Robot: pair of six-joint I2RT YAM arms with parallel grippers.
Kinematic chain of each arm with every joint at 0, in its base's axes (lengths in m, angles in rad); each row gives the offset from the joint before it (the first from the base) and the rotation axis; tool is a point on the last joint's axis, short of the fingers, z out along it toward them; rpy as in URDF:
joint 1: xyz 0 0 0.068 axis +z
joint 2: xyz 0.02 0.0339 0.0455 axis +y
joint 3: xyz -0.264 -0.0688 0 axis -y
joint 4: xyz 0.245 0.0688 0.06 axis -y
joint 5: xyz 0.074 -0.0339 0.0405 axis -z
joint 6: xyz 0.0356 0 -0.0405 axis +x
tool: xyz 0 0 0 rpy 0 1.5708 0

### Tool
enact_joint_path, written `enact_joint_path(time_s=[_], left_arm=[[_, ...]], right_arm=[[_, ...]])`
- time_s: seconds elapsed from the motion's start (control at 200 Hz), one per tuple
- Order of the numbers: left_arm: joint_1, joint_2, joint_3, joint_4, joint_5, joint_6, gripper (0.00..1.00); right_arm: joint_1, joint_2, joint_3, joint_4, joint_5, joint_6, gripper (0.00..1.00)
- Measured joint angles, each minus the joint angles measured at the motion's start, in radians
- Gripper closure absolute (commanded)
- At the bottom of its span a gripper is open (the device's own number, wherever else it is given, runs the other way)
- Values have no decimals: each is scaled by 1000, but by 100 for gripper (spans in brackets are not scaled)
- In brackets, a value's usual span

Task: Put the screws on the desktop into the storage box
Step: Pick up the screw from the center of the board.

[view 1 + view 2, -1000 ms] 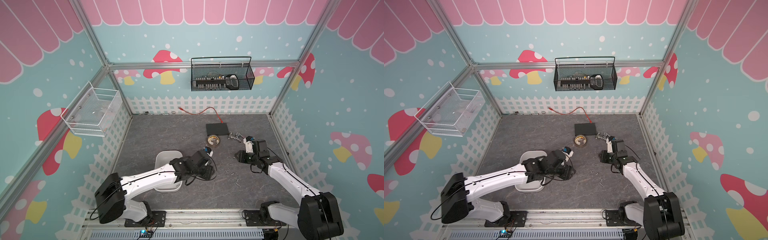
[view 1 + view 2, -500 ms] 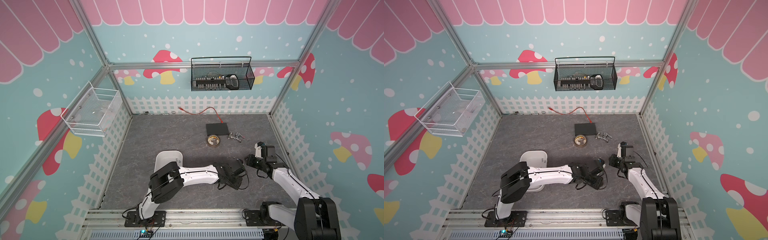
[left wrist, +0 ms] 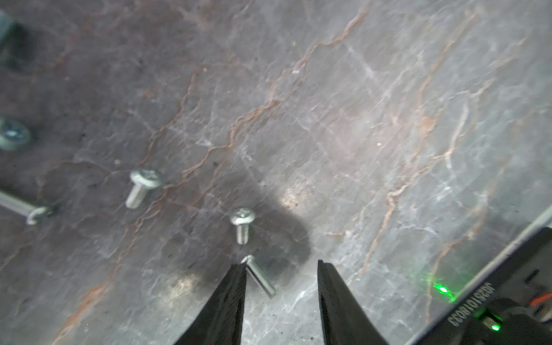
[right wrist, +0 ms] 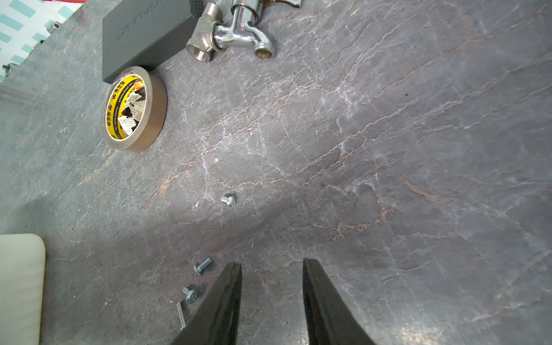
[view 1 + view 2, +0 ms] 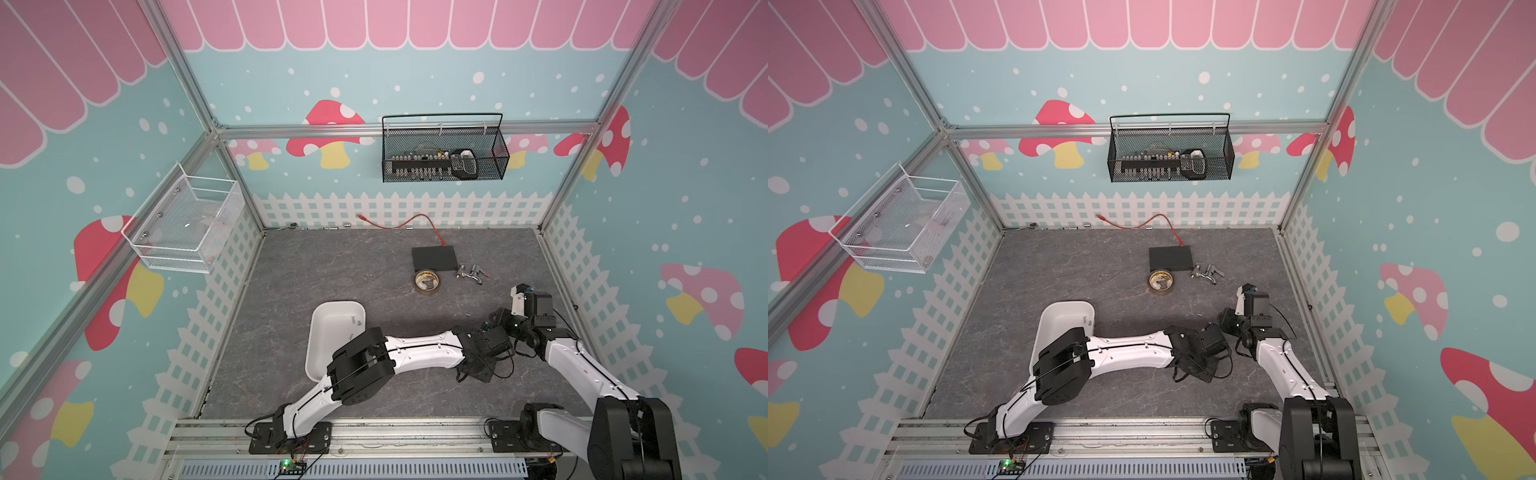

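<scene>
In the left wrist view my left gripper [image 3: 280, 265] is open and low over the desktop [image 3: 358, 119]. A long silver screw [image 3: 259, 276] lies flat between its fingers, against one finger [image 3: 230, 298]. Two short screws [image 3: 242, 222] [image 3: 142, 186] lie just beyond. My right gripper [image 4: 271, 264] is open with bare desktop between its fingers; several screws [image 4: 203, 265] [image 4: 190, 294] [image 4: 228, 199] lie beside it. In both top views the white storage box [image 5: 328, 336] [image 5: 1059, 324] sits left of centre, with the left arm stretched rightward past it towards the right gripper [image 5: 496, 322].
A brown tape roll [image 4: 134, 109], a flat black box [image 4: 143, 30] and chrome metal fittings [image 4: 230, 33] lie further back on the desktop. One lone screw [image 5: 468, 314] lies ahead of the right gripper. White fence walls edge the desktop; a black mesh basket [image 5: 442, 153] hangs on the back wall.
My left arm swung from beside the storage box far to the right, down over the screws. My right arm drew back towards the right wall. The left jaws narrowed a little.
</scene>
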Motion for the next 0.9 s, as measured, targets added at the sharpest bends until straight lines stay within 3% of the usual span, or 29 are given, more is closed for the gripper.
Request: enact_joint_path(time_s=[0.9], left_arm=[[0,110,195,-190,-132,48,60]], right_arm=[[-10,2,-5,8,-15,0,60]])
